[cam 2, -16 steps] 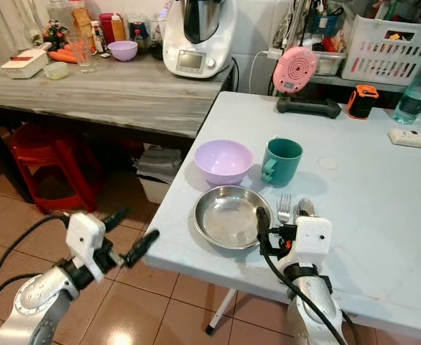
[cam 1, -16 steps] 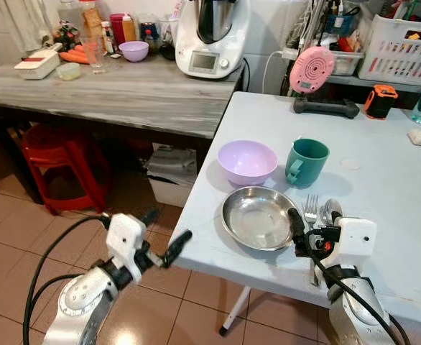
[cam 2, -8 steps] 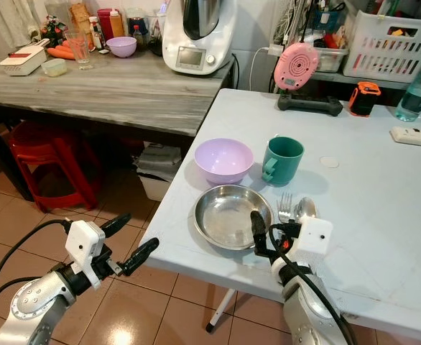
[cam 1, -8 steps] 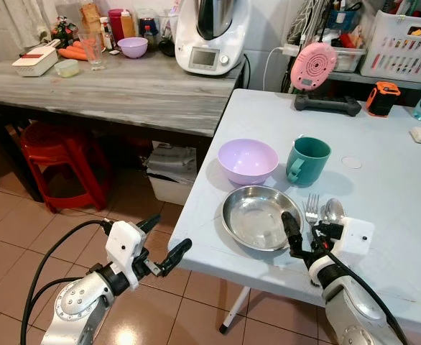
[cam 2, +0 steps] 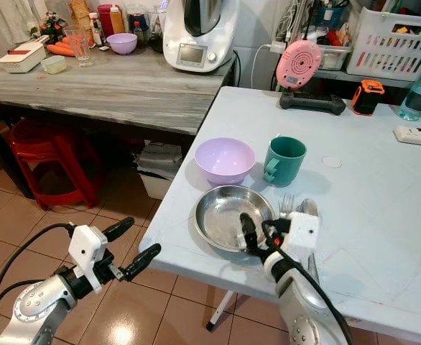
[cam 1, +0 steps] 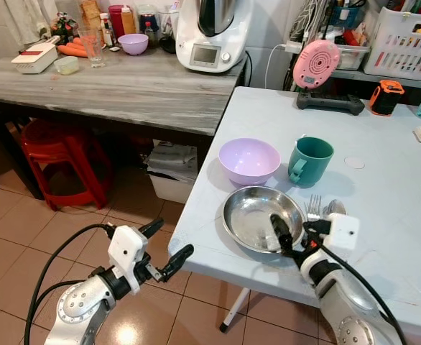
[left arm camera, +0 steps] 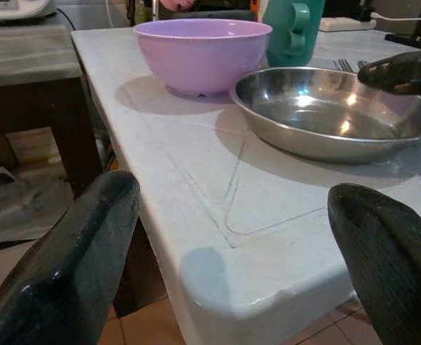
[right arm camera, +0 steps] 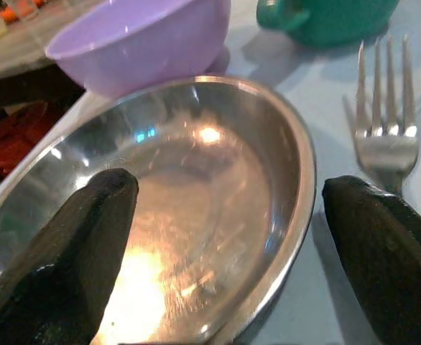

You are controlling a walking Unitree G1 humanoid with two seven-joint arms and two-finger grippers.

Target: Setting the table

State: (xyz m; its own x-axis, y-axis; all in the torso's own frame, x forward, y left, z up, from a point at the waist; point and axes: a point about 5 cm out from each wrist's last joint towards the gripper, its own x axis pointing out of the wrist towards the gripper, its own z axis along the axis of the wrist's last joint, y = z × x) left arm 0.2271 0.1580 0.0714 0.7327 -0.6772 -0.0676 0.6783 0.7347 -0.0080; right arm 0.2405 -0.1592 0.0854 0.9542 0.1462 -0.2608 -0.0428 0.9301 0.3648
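Nearest, L gripper (cam 1: pixel 165 245) hangs off the near corner of the pale white table (cam 1: pixel 390 180), over the tan floor tiles (cam 1: pixel 24 215), black fingers spread wide, nothing held. R gripper (cam 2: pixel 264 231) sits at the near-right rim of the round shiny steel plate (cam 1: pixel 259 216), fingers apart w/ one over the plate's inside & the other outside the rim; rim lies between them but no grip visible, so it's not gripped yet. Steel fork (right arm camera: pixel 384 108) lies just beside the plate on its right, tines pointing away, w/ a steel spoon (cam 1: pixel 335 208) next to it. Behind the plate, near but apart from it: lilac plastic bowl (cam 1: pixel 249 160) at left, teal mug (cam 1: pixel 310 160) w/ handle toward robot at right. Farther back on the table: pink round gadget on a black stand (cam 1: pixel 316 65), orange-black device (cam 1: pixel 387 97), white slotted basket (cam 1: pixel 404 43). Left of the table, grey wood-look counter (cam 1: pixel 124 86) w/ a white kitchen machine (cam 1: pixel 212 32), small purple bowl (cam 1: pixel 133 44), bottles; red plastic stool (cam 1: pixel 59 158) under it.
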